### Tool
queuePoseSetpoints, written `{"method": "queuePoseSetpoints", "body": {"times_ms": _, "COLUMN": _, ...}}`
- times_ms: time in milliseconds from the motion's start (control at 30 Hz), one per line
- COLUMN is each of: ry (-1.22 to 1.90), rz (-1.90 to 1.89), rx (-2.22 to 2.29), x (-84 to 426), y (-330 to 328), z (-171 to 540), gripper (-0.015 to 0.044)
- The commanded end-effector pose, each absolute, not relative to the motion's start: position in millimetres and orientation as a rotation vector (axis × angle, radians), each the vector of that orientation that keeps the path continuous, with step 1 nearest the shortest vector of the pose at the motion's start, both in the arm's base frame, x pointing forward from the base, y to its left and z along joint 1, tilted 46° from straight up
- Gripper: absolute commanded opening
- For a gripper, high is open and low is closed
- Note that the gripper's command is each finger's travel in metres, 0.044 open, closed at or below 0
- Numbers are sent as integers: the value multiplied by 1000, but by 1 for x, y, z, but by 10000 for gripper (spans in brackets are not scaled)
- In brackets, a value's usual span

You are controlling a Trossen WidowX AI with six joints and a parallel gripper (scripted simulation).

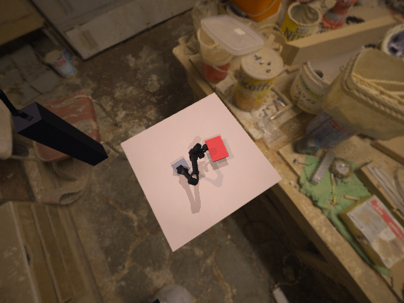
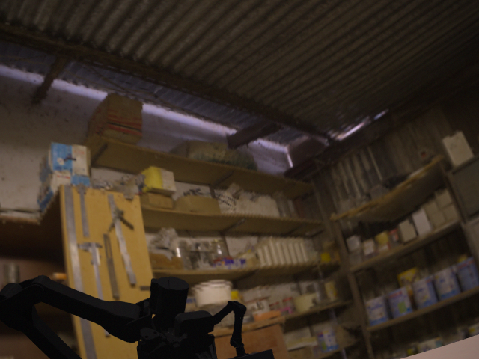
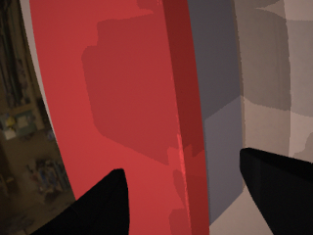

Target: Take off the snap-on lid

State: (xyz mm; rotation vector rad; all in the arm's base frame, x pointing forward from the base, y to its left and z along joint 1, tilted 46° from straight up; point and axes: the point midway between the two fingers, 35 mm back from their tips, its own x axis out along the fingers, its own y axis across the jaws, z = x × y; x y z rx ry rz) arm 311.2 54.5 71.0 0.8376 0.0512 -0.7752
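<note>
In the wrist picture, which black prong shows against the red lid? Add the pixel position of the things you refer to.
The picture-left prong (image 3: 105, 203): its tip overlaps the lid (image 1: 216, 148) (image 3: 117, 98), while the picture-right prong (image 3: 276, 183) shows off to the lid's side.

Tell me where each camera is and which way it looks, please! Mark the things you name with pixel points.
Top: high above, facing down at the pale square table (image 1: 228, 196), whole black arm (image 1: 194, 163) showing.
Exterior: low, tilted up at wooden shelves (image 2: 232, 220); part of the arm (image 2: 84, 301) shows.
Wrist: on the arm, facing the flat red lid (image 3: 122, 98); two black fingertips show.
Top and wrist share the lid (image 1: 216, 148).
</note>
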Motion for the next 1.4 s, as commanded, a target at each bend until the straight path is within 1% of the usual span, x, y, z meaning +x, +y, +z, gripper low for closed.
{"method": "queuePoseSetpoints", "body": {"times_ms": 0, "ry": 61, "rz": -780, "rx": 827, "x": 315, "y": 48, "z": 65, "gripper": 235}}
{"method": "queuePoseSetpoints", "body": {"times_ms": 800, "ry": 43, "rz": -765, "rx": 819, "x": 339, "y": 24, "z": 59, "gripper": 235}}
{"method": "queuePoseSetpoints", "body": {"times_ms": 1367, "ry": 43, "rz": -765, "rx": 819, "x": 339, "y": 24, "z": 59, "gripper": 122}}
